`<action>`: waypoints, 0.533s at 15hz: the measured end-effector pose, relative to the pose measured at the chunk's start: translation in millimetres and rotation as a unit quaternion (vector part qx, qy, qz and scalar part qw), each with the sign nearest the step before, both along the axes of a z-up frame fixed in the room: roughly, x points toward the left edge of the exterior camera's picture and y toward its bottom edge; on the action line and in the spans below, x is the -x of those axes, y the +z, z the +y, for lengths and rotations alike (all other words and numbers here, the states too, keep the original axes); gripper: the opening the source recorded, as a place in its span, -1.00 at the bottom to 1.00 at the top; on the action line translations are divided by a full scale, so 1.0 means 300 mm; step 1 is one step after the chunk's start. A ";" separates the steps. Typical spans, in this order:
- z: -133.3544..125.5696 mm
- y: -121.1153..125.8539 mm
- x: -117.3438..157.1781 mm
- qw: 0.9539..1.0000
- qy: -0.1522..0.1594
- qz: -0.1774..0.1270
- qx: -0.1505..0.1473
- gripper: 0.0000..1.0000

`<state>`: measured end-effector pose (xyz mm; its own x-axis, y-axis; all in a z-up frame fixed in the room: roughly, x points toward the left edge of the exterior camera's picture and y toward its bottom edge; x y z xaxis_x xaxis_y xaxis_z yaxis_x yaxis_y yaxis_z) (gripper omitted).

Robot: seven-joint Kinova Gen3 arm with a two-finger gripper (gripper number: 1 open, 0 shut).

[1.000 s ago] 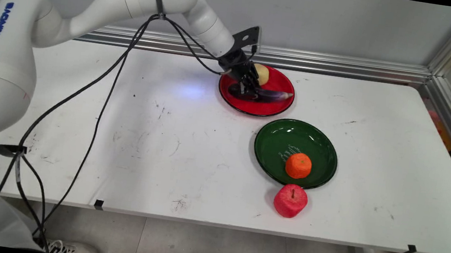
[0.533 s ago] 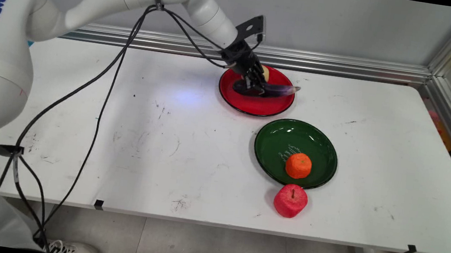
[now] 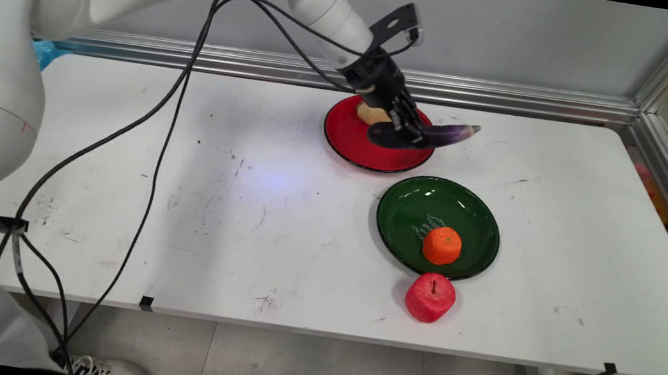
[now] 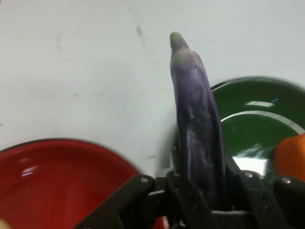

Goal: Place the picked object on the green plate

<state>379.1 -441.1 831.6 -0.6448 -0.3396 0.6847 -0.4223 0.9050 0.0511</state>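
Two plates are sitting on the white bench (image 3: 254, 203), and the claw (image 3: 406, 131) is hanging above the right half of the red plate (image 3: 349, 144), pinching a long purple eggplant (image 3: 444, 135) near its thick dark end. The hold is off-centre, so the thinner end of the eggplant is sticking out sideways past the plate's right rim, its pale stem tip pointing right and slightly upward, clear of both plate and bench. In the hand view the eggplant (image 4: 198, 133) is running straight up from between the black linkage at the bottom edge, which fits a grip near one end with the rest cantilevered out; the fingers themselves are mostly hidden behind it there. The red plate (image 4: 62, 176) is filling the lower left of that view and the green plate (image 4: 248, 100) the right, with bare bench between them, so the camera is looking down over the gap between the two plates. A yellowish potato (image 3: 371, 113) is lying on the far part of the red plate, partly hidden behind the claw. The green plate (image 3: 408, 213) is lying nearer the camera, just beside the red one, and is carrying an orange (image 3: 442, 245) toward its near rim. A red apple (image 3: 430, 297) is standing on the bench, just outside that rim, close to the orange.
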 end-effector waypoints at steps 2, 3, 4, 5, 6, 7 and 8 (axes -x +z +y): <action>0.041 0.021 0.044 1.000 0.005 0.011 -0.011 -1.00; 0.061 0.028 0.065 1.000 0.007 0.016 -0.016 -1.00; 0.080 0.033 0.086 1.000 0.009 0.020 -0.021 -1.00; 0.096 0.034 0.103 0.999 0.011 0.023 -0.025 -1.00; 0.113 0.033 0.121 0.999 0.013 0.026 -0.027 -1.00; 0.129 0.030 0.138 0.999 0.014 0.027 -0.028 -1.00; 0.143 0.024 0.152 0.999 0.015 0.028 -0.029 -1.00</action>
